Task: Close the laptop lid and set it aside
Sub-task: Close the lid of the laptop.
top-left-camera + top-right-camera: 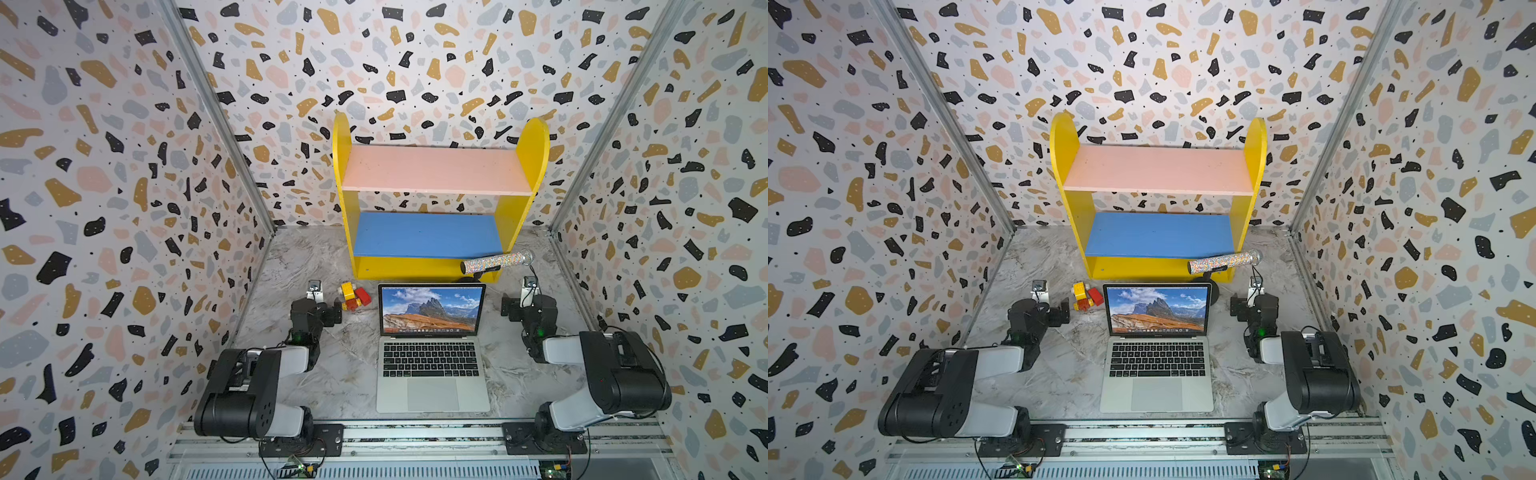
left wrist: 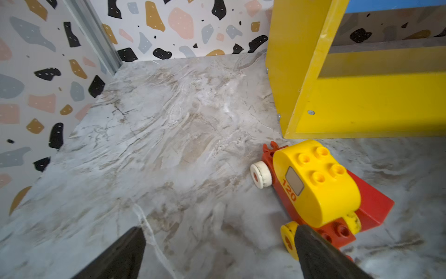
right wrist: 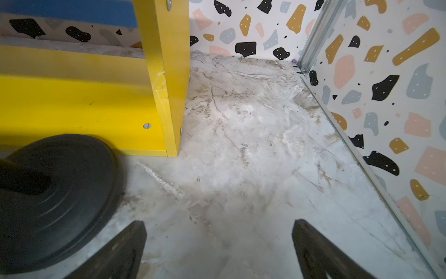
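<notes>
L gripper (image 2: 219,232) & R gripper (image 3: 219,224): fingers apart, empty. Lid (image 1: 432,309) up; off-centre push may skid laptop (image 1: 432,374) into mic (image 1: 496,262) or toy (image 1: 354,296).

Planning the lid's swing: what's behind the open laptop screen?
A glittery microphone on a black stand, then the yellow shelf. The lid hides part of the stand's round base and the table right behind it.
</notes>
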{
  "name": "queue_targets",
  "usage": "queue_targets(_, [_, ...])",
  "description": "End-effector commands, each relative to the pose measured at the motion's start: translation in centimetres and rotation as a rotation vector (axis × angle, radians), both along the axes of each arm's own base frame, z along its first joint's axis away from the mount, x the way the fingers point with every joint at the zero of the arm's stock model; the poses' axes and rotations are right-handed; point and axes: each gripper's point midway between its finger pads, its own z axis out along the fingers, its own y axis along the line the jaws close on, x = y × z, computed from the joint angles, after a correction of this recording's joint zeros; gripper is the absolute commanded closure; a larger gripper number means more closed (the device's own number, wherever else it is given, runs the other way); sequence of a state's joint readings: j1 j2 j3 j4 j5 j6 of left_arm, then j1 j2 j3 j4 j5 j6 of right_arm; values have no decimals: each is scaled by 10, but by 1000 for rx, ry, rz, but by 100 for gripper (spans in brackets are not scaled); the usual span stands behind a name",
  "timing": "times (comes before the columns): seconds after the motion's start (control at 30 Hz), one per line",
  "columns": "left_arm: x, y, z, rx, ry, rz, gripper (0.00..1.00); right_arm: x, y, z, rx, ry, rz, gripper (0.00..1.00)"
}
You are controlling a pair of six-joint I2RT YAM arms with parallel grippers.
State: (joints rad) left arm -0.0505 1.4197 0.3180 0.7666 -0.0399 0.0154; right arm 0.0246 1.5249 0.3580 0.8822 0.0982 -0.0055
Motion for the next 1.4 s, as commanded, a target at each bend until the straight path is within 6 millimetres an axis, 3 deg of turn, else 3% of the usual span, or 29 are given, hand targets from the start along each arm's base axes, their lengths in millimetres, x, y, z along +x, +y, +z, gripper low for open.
queue_targets(0.0, [7, -11, 15, -20, -49, -63, 0, -1, 1, 2, -2, -2, 5, 0])
queue_targets(0.4, [6, -8, 16, -54, -60, -76, 0, -2, 0, 2, 1, -4, 7, 0])
queue_targets(0.53, [4, -8, 21, -55, -77, -75, 0, -6, -1, 13, 3, -39, 1, 0])
queue_targets(0.6, [0, -9, 31, -43, -68, -74, 0, -12, -3, 25, 3, -57, -13, 0])
queue_targets(0.77, [-22, -4, 82, -16, -171, 33, 0, -29, -9, 67, 49, -138, -61, 0])
queue_targets(0.83, [-33, 8, 103, -109, -239, 130, 0, -40, -21, 98, 155, -239, -165, 0])
queue_targets(0.9, [-40, 14, 122, -179, -277, 181, 0, -47, -17, 123, 184, -280, -142, 0])
queue_targets(0.97, [-52, 35, 136, -330, -288, 354, 0, -55, -18, 140, 238, -277, -162, 0])
queue_targets(1.03, [-80, 66, 130, -553, -234, 656, 1, -64, -23, 152, 329, -242, -228, 0])
queue_targets(1.07, [-93, 72, 132, -654, -222, 744, 1, -69, -26, 153, 378, -208, -273, 0])
queue_targets(1.1, [-98, 70, 139, -717, -220, 750, 1, -75, -29, 159, 434, -195, -315, 0])
queue_targets(1.13, [-98, 63, 150, -752, -228, 692, 0, -84, -32, 152, 496, -134, -377, 0])
queue_targets(1.27, [-111, 47, 178, -843, -247, 574, 0, -94, 2, 169, 553, -17, -207, 0])
queue_targets(1.37, [-117, 33, 196, -796, -195, 479, 0, -97, 32, 182, 594, 36, -37, 0])
